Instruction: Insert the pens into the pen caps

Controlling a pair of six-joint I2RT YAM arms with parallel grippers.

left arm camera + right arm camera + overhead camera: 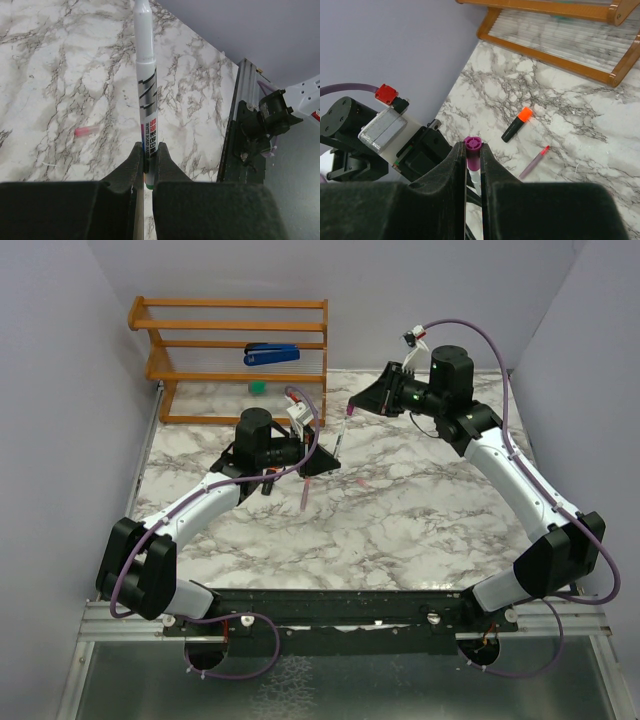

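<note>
Purple cap (473, 151) pinched in right claw (473, 165), grey pen (146, 80) in left claw (146, 167).

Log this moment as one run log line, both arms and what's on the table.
left gripper: shut on grey pen | right gripper: shut on purple cap | marble table: orange-capped black marker, pink pen, pink cap | caps joined: one

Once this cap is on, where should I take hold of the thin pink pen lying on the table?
Grip the pink pen at mid-shaft, coming straight down from above with the jaws set across its length. It lies flat and slanted on the marble table, apart from the orange-capped black marker beside it. A mid-shaft hold leaves its red-tipped end free.
</note>
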